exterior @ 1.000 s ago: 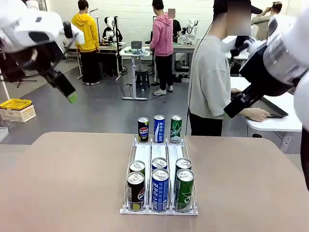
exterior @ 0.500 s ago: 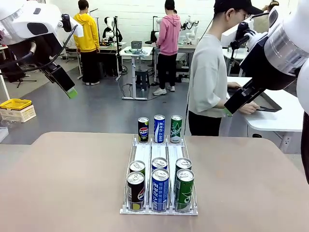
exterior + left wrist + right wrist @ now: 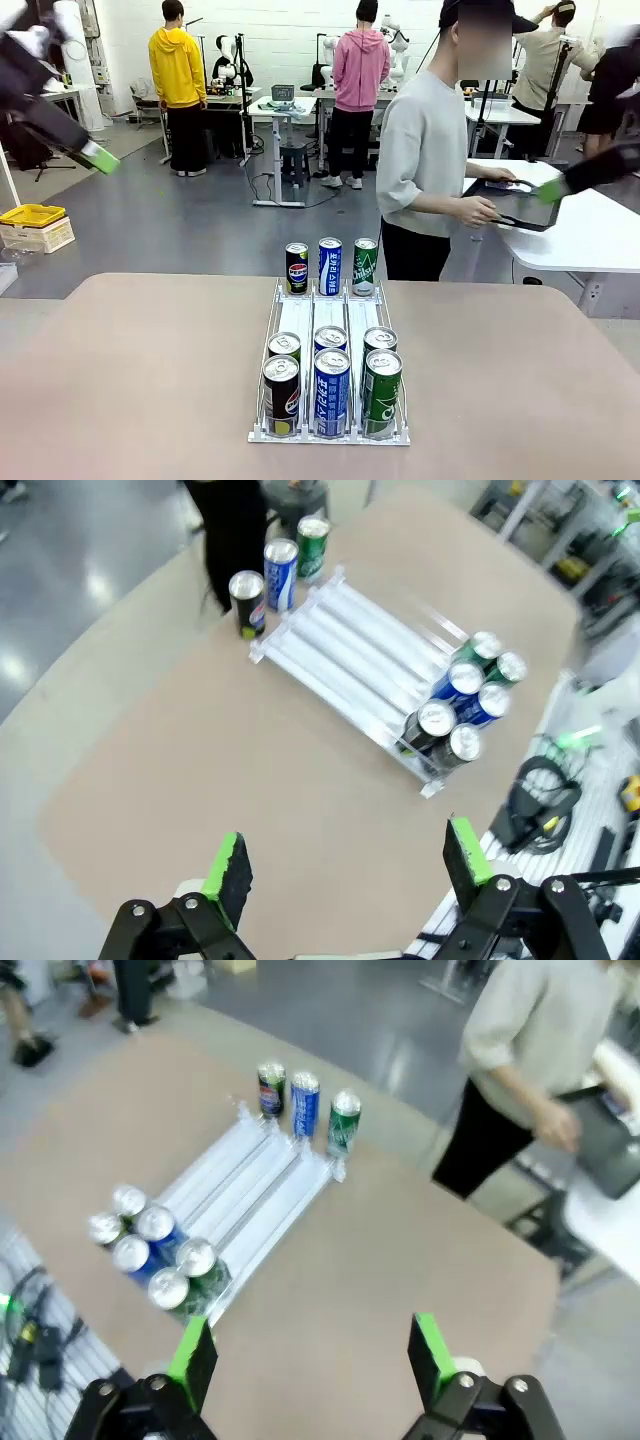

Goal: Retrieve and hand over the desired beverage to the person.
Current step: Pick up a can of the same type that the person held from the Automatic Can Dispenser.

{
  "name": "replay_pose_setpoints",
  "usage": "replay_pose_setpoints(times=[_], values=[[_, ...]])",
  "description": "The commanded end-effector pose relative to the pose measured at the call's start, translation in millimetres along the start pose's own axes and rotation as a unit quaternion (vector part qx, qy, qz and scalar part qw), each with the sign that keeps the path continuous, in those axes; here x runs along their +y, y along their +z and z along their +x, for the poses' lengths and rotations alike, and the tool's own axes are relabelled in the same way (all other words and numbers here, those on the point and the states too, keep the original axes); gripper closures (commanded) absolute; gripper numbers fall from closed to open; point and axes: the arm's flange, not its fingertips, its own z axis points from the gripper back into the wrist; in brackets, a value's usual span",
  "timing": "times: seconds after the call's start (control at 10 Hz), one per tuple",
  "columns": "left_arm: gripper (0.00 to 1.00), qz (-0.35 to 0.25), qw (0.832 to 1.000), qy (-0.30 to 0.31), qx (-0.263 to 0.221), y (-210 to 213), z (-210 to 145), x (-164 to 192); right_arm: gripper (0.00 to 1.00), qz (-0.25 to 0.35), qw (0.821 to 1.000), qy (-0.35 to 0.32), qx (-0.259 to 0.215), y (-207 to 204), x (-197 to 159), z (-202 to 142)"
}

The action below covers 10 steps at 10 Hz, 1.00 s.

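A clear rack [image 3: 330,325] on the brown table holds several beverage cans at its near end, in black [image 3: 282,395], blue [image 3: 331,392] and green [image 3: 381,392] lanes. Three more cans stand at its far end: black [image 3: 297,268], blue [image 3: 330,265] and green [image 3: 365,266]. Nothing marks one can as the desired beverage. The person [image 3: 428,150] in a grey sweatshirt stands beyond the table, hands on a dark tray [image 3: 520,208]. My left gripper [image 3: 98,157] is high at the far left, open [image 3: 345,858] and empty. My right gripper [image 3: 552,190] is high at the right, open [image 3: 312,1350] and empty.
A white side table [image 3: 590,235] stands at the right behind the person. A yellow crate [image 3: 32,215] sits on the floor at the left. Four other people work at desks in the background. The brown table [image 3: 140,370] has bare room on both sides of the rack.
Both arms have swung outward and away from the camera, the left to the left edge, the right to the right edge. The person has lifted the tray.
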Motion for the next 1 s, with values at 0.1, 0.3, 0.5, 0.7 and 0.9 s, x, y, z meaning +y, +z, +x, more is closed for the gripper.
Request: replay_pose_setpoints(times=[0.1, 0.3, 0.5, 0.7, 0.9], values=[[0.0, -0.031, 0.997, 0.044, -0.054, 43, -14, 44, 0.0, 0.068, 0.989, -0.077, -0.105, 44, -68, -62], [0.0, 0.006, 0.991, 0.086, -0.106, 69, -47, 66, 0.0, 0.059, 0.981, -0.109, -0.151, 70, -93, -91], [0.0, 0.016, 0.986, 0.108, -0.13, 94, -69, 77, 0.0, 0.062, 0.975, -0.126, -0.174, 89, -103, -102], [0.0, 0.032, 0.982, 0.122, -0.142, 109, -81, 75, 0.0, 0.055, 0.979, -0.137, -0.14, 100, -111, -101], [0.0, 0.044, 0.982, 0.13, -0.133, 113, -81, 74, 0.0, 0.041, 0.984, -0.142, -0.103, 102, -112, -94]])
